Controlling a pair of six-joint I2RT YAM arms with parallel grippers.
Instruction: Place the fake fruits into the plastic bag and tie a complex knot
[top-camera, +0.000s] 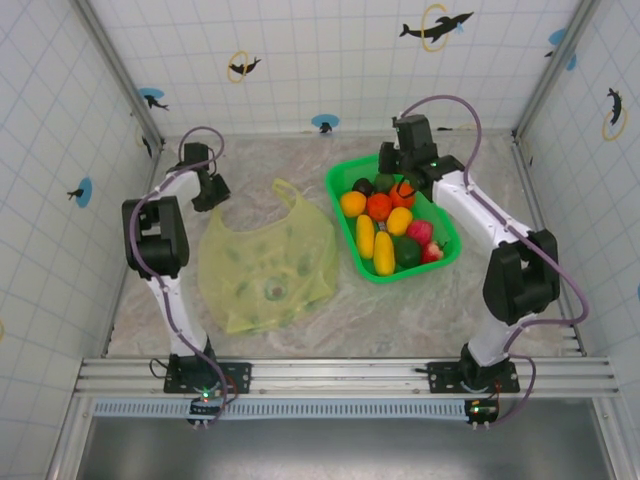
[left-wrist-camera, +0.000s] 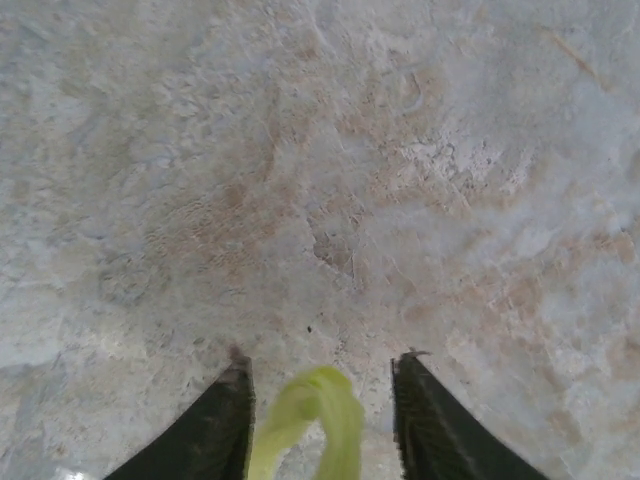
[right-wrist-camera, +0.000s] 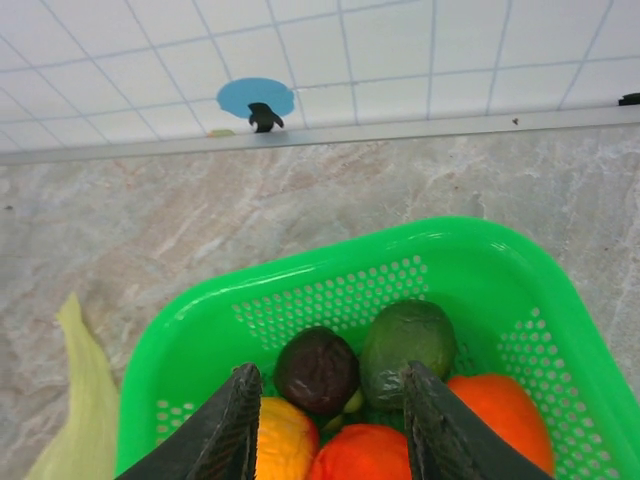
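Glossy plastic fake fruits sit in the bright green basket by the far edge of the tabletop, right claw spread above; left claw, spread round a handle of the pale translucent bag, could miss that limp strip

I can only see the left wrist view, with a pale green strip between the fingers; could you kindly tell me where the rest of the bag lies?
Observer: The plastic bag lies spread flat on the table between the two arms.
Operator: Thank you. Where are the fruits?
Observer: The fake fruits sit in the green basket, right of the bag.
Operator: And the right arm?
Observer: The right gripper hovers open over the basket's far end.
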